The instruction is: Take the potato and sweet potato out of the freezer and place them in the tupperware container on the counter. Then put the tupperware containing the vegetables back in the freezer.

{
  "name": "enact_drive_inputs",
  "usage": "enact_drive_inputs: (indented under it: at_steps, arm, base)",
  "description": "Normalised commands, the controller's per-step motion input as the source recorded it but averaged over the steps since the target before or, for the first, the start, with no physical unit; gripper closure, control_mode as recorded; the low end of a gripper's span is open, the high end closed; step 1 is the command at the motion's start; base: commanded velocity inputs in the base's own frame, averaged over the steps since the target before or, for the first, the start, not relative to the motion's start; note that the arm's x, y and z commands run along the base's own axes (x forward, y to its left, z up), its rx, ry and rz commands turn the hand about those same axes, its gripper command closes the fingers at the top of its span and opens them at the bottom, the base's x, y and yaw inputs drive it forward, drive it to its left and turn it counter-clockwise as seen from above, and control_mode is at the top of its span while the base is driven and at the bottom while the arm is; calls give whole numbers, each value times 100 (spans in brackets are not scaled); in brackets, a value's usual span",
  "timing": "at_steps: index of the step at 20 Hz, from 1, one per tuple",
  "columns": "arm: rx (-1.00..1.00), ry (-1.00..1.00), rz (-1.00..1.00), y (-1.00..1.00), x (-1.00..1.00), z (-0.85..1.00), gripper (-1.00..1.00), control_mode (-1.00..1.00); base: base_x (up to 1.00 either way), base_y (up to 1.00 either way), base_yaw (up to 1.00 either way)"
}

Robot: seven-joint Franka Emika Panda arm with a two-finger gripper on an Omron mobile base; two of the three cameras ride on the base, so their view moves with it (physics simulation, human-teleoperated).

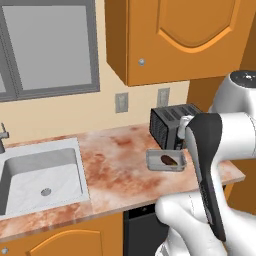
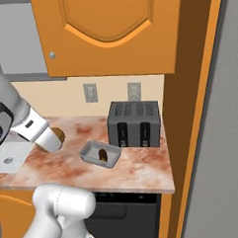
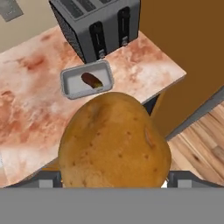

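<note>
The jaws gripped the roundish tan-golden potato (image 3: 114,142) above the marbled desk (image 3: 30,109). It needed lowering gently beside the reddish-brown sweet potato (image 3: 92,80) in the shallow grey tupperware container (image 3: 69,82) near the desk's right end.

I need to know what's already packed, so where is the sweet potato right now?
The sweet potato lies inside the tupperware container on the counter, just in front of the toaster.
</note>
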Motion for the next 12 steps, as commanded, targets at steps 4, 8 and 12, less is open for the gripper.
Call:
enact_drive_inputs:
  at_steps: [4, 8, 12]
  arm:
    - [0, 3, -8, -2, 56, -50, 100, -100]
    - [0, 0, 0, -13, 47, -65, 100, -100]
    - [0, 0, 0, -1, 57, -82, 100, -100]
  base:
    - [0, 0, 0]
    - [0, 0, 0]
    - [0, 0, 0]
